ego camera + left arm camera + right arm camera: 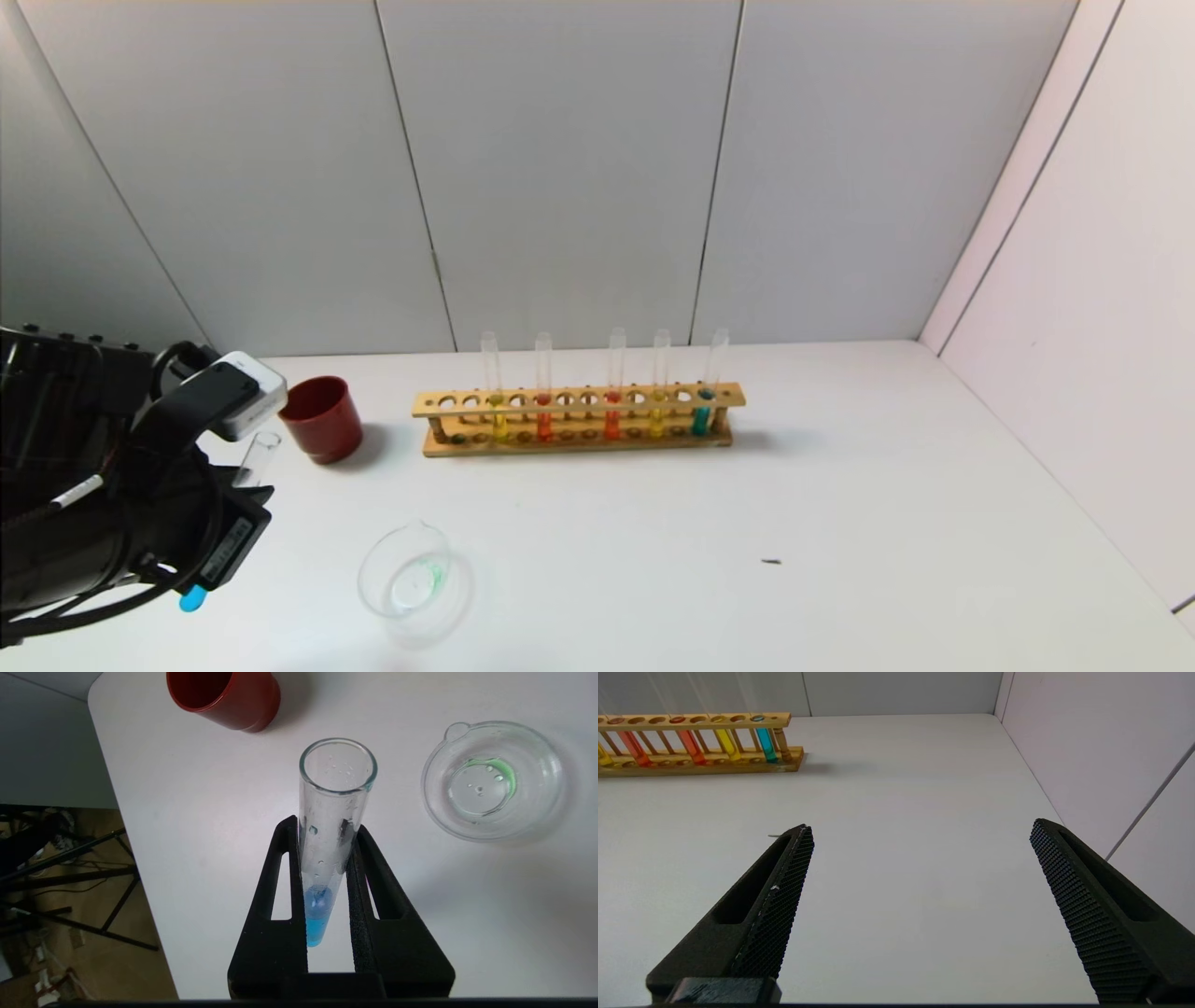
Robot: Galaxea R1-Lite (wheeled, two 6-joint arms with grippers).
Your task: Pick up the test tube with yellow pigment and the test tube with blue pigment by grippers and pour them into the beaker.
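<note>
Left pincer is clamped on the blue tube, mouth tilted up, beaker just off to its right. Right pincer hangs wide open, empty, over the desk.

light: bright, even, diffuse from overhead | shadows: soft, short, beside the opaque dark-red cup, the wooden test-tube rack and the low clear glass beaker | glare: mild sheen on the white tabletop | focus: head view slightly soft; wrist views sharper | distortion: wall seams splay toward head-view edges
</note>
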